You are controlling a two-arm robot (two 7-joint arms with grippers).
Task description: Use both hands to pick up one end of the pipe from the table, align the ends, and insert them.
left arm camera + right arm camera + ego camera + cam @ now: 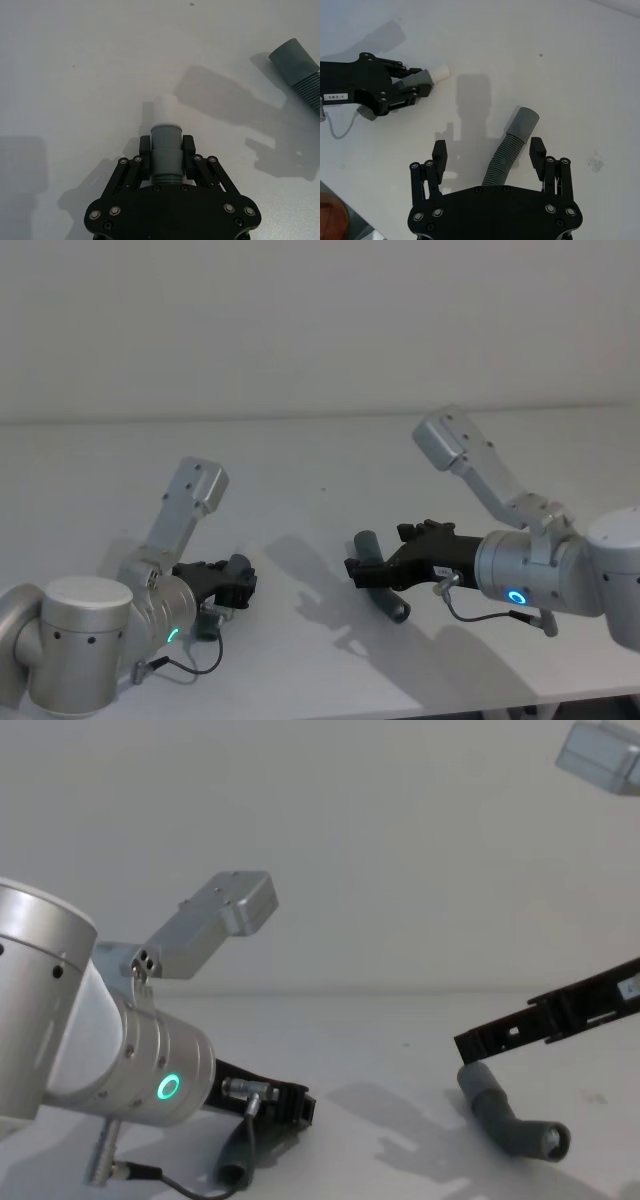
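Halfway, as you see: your left tool [166, 145] is clamped on the white-tipped pipe piece [165, 132], its stub [164, 107] projecting ahead of the tool. Your right tool [489, 150] stands wide open astride the other piece [512, 137], which lies on the tabletop [570, 60] between its fingers [538, 150], ungrasped. Gripping, aligning and inserting remain.

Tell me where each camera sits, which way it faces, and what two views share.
Head view: high on the robot, looking down at the table; left pincer and right pincer show.
Chest view: low, looking across the table; left arm large, right pincer at right.
Left wrist view: behind the left pincer, facing along its clamped white-tipped pipe piece.
Right wrist view: behind the open right pincer, straddling the ribbed pipe piece.
Shared: both wrist views show the ribbed pipe piece.
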